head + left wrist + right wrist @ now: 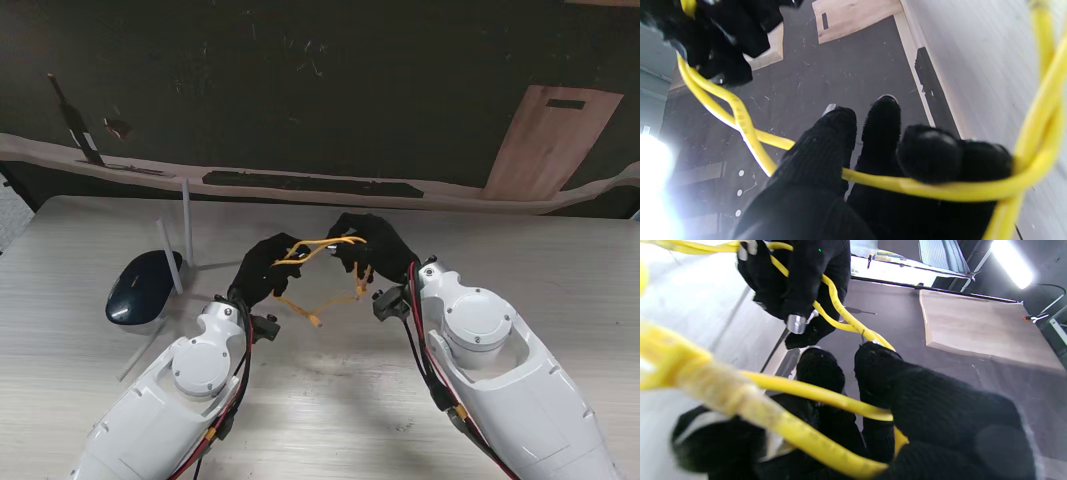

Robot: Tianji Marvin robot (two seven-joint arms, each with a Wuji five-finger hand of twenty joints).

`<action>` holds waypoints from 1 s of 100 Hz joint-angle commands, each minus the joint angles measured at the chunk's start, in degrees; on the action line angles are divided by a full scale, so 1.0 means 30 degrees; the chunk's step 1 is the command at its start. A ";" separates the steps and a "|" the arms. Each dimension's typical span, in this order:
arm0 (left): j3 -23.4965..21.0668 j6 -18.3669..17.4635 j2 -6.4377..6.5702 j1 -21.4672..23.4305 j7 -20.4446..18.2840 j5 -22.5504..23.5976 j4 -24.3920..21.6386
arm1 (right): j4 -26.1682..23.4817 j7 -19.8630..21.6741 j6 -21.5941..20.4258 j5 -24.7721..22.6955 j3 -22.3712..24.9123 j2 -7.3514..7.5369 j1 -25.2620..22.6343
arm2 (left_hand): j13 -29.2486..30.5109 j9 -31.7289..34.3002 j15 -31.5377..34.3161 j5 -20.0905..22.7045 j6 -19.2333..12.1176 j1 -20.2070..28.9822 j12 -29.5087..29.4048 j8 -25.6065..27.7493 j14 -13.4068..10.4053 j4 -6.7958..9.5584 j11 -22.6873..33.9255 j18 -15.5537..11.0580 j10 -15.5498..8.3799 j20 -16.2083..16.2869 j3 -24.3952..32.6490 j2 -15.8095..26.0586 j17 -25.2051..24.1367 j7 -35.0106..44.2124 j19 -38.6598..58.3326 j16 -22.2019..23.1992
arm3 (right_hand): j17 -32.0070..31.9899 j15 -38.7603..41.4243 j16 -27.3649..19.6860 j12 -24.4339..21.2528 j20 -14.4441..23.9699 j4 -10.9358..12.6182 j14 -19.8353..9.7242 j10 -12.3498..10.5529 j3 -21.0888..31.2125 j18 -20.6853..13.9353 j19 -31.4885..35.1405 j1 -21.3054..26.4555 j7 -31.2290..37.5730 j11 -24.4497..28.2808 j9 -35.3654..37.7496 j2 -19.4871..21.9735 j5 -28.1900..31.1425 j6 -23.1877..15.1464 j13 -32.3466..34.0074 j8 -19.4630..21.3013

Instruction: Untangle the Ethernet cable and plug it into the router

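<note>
Two gloved hands of mine meet over a pale, wood-grained tabletop, which runs wide to both sides and ends at a light edge farther from me. Past that edge stands a dark backdrop with a light wooden board on it to my right. On the tabletop to my left sits the router, a dark rounded body with pale antennas standing up beside it, well apart from both hands.

Both white arms rise from the near corners and lean inward, wrists bent so the hands come close together above the middle of the tabletop. My left hand is closed on the yellow Ethernet cable; in the left wrist view the strand crosses my black fingers and is pinned under curled fingertips. My right hand is also closed on the cable, a little farther from me than the left; in the right wrist view a strand passes between my fingers and loops back toward the wrist. Between the two hands the cable spans a short arc in the air, and a loose loop hangs down nearer to me. Whether its end touches the surface I cannot tell.
</note>
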 commanded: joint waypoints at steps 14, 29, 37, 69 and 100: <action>-0.0942 0.0231 -0.0110 0.0726 0.1680 0.0839 -0.0519 | -0.0286 0.1926 0.0943 0.0995 0.0797 0.0377 -0.0739 | 0.1017 0.0949 0.3571 0.0517 -0.0616 -0.0189 0.0732 0.0096 0.0099 0.0012 0.1052 0.0272 -0.0072 -0.0789 0.0691 -0.0044 0.2965 0.0322 0.4125 0.1287 | 0.1289 0.1539 0.0766 -0.0021 0.2246 0.0410 -0.2867 0.2526 -0.0821 -0.3735 0.4584 0.0560 -0.0218 0.0208 0.0524 0.0778 -0.0023 -0.0228 0.0526 -0.0160; -0.1607 0.0102 -0.0313 0.1015 0.3035 0.1353 -0.0677 | -0.0301 0.3215 0.1191 0.1584 0.1446 0.0633 -0.1084 | 0.0993 0.0952 0.3775 0.0517 -0.0542 -0.0282 0.0769 0.0059 0.0219 0.0020 0.1013 0.0358 -0.0036 -0.1075 0.0972 -0.0150 0.3116 0.0239 0.4386 0.1341 | 0.1469 0.2010 0.0978 0.0009 0.2818 0.0423 -0.2820 0.2485 -0.1074 -0.4700 0.5679 0.0501 -0.0436 0.0309 0.0500 0.0948 -0.0224 -0.0233 0.0518 -0.0430; -0.1878 -0.0058 -0.0356 0.1072 0.3406 0.1548 -0.0692 | -0.0300 0.3717 0.1206 0.1806 0.1735 0.0735 -0.1281 | 0.0996 0.0934 0.3772 0.0507 -0.0455 -0.0285 0.0770 0.0011 0.0212 0.0035 0.0993 0.0355 -0.0031 -0.1131 0.1040 -0.0173 0.3082 0.0162 0.4392 0.1333 | 0.1544 0.2238 0.1084 0.0044 0.3035 0.0429 -0.2679 0.2459 -0.1175 -0.5084 0.6183 0.0429 -0.0514 0.0406 0.0533 0.0992 -0.0318 -0.0171 0.0506 -0.0551; -0.2801 -0.0685 -0.0317 0.1194 0.3967 0.2201 -0.0934 | -0.0517 0.5021 0.0734 0.0612 0.2811 0.1239 -0.2200 | 0.0948 0.0619 0.2744 0.0425 -0.0350 -0.0525 0.0724 0.0038 0.0815 -0.0042 0.0731 0.0608 -0.0012 -0.1056 0.1484 -0.0226 0.1538 -0.0031 0.3924 0.1004 | 0.1796 0.2568 0.1443 0.0286 0.4540 0.0415 -0.2426 0.2185 -0.1319 -0.5914 0.6549 0.0155 -0.1035 0.0881 0.0705 0.0768 -0.0688 0.0182 0.0485 -0.1264; -0.3321 -0.0946 -0.0333 0.1286 0.4374 0.2462 -0.1144 | -0.0820 0.4875 0.0060 -0.1028 0.3874 0.1438 -0.3335 | 0.0376 0.0262 0.1153 0.0221 0.0157 -0.0627 0.0633 0.0071 0.1722 -0.0103 0.0561 0.1224 0.0016 0.0914 0.1760 -0.0190 -0.0255 -0.0388 0.2342 0.1133 | 0.1812 0.2586 0.1555 0.0379 0.4727 0.0417 -0.2409 0.2184 -0.1217 -0.6038 0.6549 0.0074 -0.1186 0.1033 0.0826 0.0545 -0.0696 0.0460 0.0484 -0.1646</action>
